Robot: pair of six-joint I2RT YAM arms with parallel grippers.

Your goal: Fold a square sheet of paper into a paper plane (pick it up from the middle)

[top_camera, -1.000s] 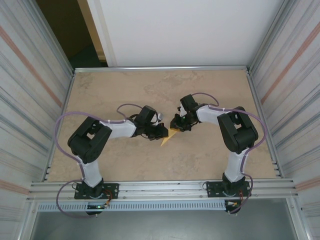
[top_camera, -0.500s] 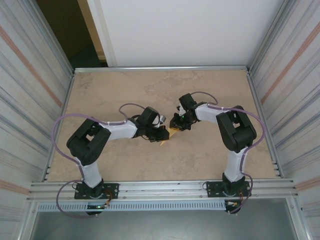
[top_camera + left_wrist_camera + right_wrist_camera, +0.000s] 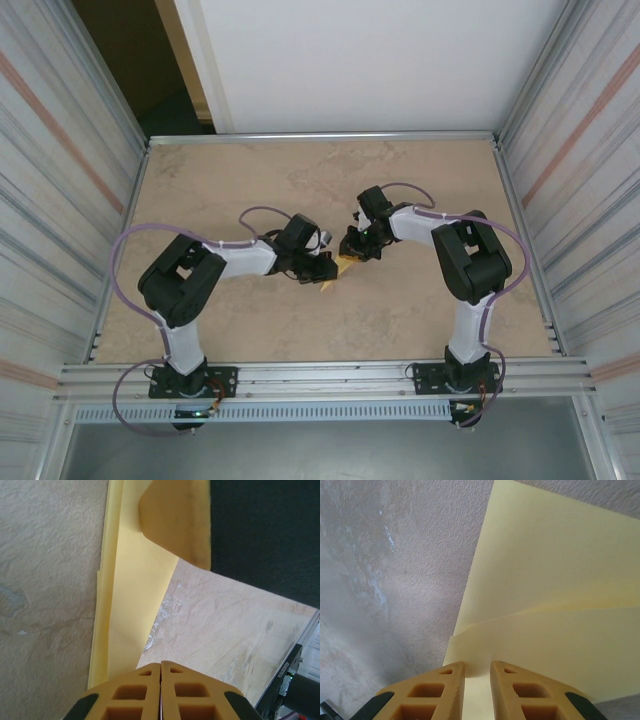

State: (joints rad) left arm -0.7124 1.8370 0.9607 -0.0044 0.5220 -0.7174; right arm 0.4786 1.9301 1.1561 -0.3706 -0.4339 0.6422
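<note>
Folded yellow paper plane lies at tabletop centre, between both grippers. At its long edge, left gripper clenched, tips together; over last second it slid in, covering more yellow. Opposite, right gripper rests part open on the paper. Likely crease-pressing; folding seems near end.
</note>
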